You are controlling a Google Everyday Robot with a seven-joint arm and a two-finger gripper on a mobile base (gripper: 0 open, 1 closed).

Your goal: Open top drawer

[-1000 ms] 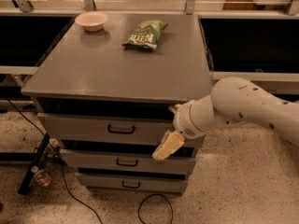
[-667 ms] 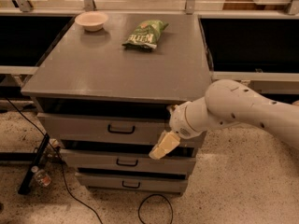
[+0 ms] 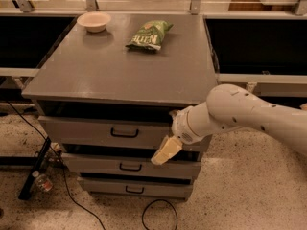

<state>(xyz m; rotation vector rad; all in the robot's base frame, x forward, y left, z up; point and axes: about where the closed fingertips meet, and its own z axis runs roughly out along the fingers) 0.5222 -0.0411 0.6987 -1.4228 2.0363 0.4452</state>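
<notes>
Black strip [image 3: 34, 169]: far left, lying slantwise on the speckled floor [image 3: 249, 190], its upper end near the cabinet's lower left corner.
Bottle [image 3: 42, 181]: small and clear, on its side on the floor just beside the strip's lower end.
Bowl [image 3: 94, 21]: pale and empty as far as can be seen. It stands upright at the back left of the grey surface [image 3: 120, 71].
Bag [image 3: 149, 34]: green snack bag lying flat at the back of the surface, right of the bowl and well apart from it.
Top drawer [image 3: 96, 131]: grey flat front directly under the surface slab, the uppermost of three. A dark gap shows above its upper edge.
Handle [image 3: 124, 133]: small black bar at the centre of the top drawer front, with nothing touching it.
Middle drawer [image 3: 120, 166]: narrower, below the top drawer, with its own black handle.
Bottom drawer [image 3: 134, 189]: narrowest and lowest, with a like handle.
Tool [image 3: 165, 151]: cream-coloured tip pointing down and left. It is in front of the right end of the top drawer's lower edge, right of the handle and apart from it.
Tool state: released; nothing seen in its grasp.
Arm [image 3: 240, 116]: white, reaching in from the right edge toward the cabinet's front right corner.
</notes>
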